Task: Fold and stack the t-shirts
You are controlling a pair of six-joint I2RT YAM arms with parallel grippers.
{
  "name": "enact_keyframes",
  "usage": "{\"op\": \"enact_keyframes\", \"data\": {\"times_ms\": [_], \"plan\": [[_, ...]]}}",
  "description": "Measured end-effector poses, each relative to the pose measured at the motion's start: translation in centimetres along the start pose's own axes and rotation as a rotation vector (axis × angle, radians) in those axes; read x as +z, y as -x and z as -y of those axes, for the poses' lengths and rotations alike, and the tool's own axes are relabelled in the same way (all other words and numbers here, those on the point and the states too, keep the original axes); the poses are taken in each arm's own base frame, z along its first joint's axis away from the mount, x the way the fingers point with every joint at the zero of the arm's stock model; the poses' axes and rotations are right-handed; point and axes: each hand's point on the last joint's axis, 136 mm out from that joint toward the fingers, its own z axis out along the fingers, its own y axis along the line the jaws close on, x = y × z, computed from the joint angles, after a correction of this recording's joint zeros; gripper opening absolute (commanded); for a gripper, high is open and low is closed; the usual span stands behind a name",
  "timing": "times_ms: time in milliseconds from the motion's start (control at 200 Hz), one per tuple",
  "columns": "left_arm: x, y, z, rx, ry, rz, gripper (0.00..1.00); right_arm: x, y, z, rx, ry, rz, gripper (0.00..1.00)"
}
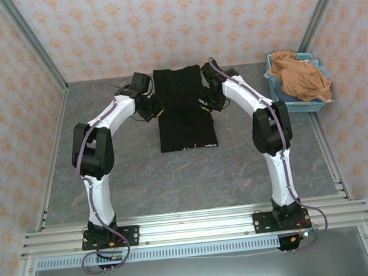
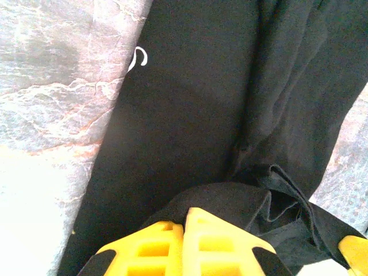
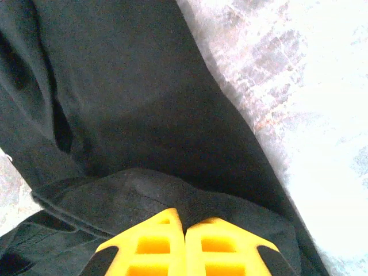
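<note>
From above, the black t-shirt (image 1: 183,112) lies flat as a long rectangle in the middle of the far half of the tabletop (image 1: 175,178), its near hem showing a trace of white print. My left claw (image 1: 153,107) sits at the shirt's left edge and my right claw (image 1: 205,103) at its right edge. Both are about halfway along the shirt's length, facing each other across the cloth. The orange t-shirt (image 1: 303,77) is heaped in the light-blue basket (image 1: 298,107) at the far right, well apart from both claws.

In my left wrist view, the left claw (image 2: 185,217) has its yellow fingers (image 2: 215,244) pressed together, with a raised fold of the black t-shirt (image 2: 190,103) bunched right at their tips. I take it as pinched on that fold. The rest of the shirt stretches away ahead of the claw, with a small white curl of lettering (image 2: 140,57) at its left border, where it meets the grey tabletop (image 2: 52,86).

In my right wrist view, the right claw (image 3: 184,225) is likewise closed, fingers (image 3: 152,247) side by side. A hemmed edge of the black t-shirt (image 3: 132,103) is gathered against the tips and clamped there. The cloth runs on ahead and to the left, and bare tabletop (image 3: 310,115) lies to the right.
</note>
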Motion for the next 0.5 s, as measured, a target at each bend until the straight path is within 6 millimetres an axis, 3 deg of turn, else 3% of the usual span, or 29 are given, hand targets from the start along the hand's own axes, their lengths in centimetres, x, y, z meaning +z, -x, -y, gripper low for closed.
{"op": "enact_keyframes", "data": {"times_ms": [230,255,360,415,500], "plan": [[1.5,1.0,-0.8,-0.015,0.029,-0.015,0.0,1.5,1.7,-0.9,0.011,0.01,-0.002,0.01],[1.5,1.2,-0.8,-0.017,0.029,-0.015,0.04,1.7,1.9,-1.1,0.013,0.015,-0.005,0.07],[1.7,2.4,-0.7,-0.027,0.026,-0.005,0.41,2.4,3.2,-1.6,0.02,0.034,-0.008,0.44],[1.4,3.1,-0.2,-0.029,0.017,0.008,0.51,2.5,4.1,-1.7,0.022,0.044,-0.001,0.51],[0.6,4.0,0.6,-0.024,-0.003,0.034,0.55,1.9,5.1,-1.4,0.036,0.052,0.01,0.56]]}}
